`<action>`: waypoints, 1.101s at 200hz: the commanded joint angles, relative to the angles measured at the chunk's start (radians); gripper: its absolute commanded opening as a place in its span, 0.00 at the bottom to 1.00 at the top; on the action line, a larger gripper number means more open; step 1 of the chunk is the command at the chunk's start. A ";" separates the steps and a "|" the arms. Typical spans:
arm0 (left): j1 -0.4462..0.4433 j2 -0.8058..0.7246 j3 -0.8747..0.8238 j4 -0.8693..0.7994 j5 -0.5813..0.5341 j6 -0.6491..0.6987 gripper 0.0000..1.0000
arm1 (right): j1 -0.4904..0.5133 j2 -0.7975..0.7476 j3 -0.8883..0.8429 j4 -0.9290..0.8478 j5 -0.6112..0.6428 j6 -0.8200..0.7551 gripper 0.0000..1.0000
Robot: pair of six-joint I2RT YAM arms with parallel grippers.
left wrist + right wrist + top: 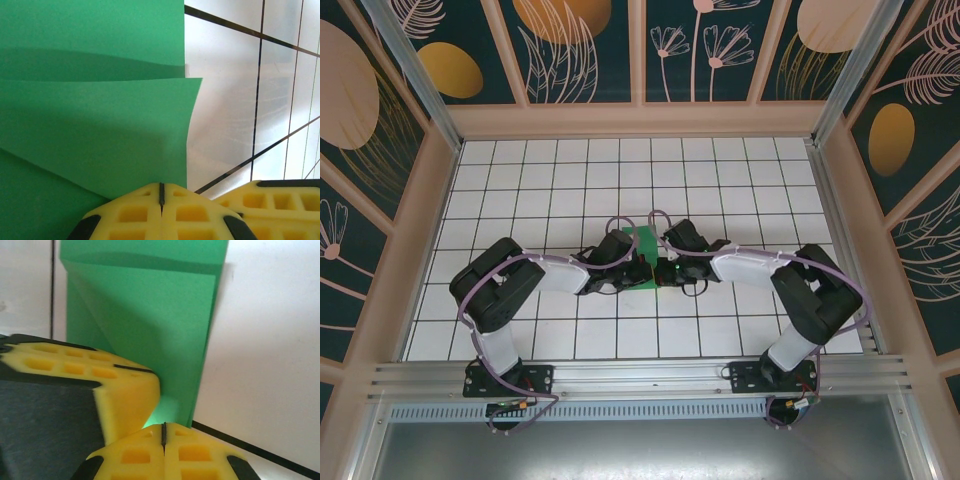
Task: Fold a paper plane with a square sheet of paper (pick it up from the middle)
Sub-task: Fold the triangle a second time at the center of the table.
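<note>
**Item:** square sheet of paper. Bright green, plain, thin, matte.
**State:** partly folded, with layers overlapping; not lying flat.
**Top view:** centre of frame, on the white grid surface; only a small green patch is visible.
**Left wrist view**: left and centre of frame. A front flap with a gently curved upper edge shadows the layer behind it, and a diagonal edge crosses the lower left.
**Right wrist view**: upper centre. A diagonal fold descends from the upper left, and the right edge is straight.
</note>
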 commanded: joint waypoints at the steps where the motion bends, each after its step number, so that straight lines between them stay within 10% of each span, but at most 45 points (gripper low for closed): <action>1: -0.006 0.027 0.011 -0.073 -0.050 -0.008 0.02 | -0.008 -0.019 -0.010 0.030 -0.050 0.003 0.00; 220: -0.003 0.038 0.069 -0.131 -0.139 -0.010 0.04 | -0.011 0.092 -0.069 -0.046 0.039 -0.014 0.00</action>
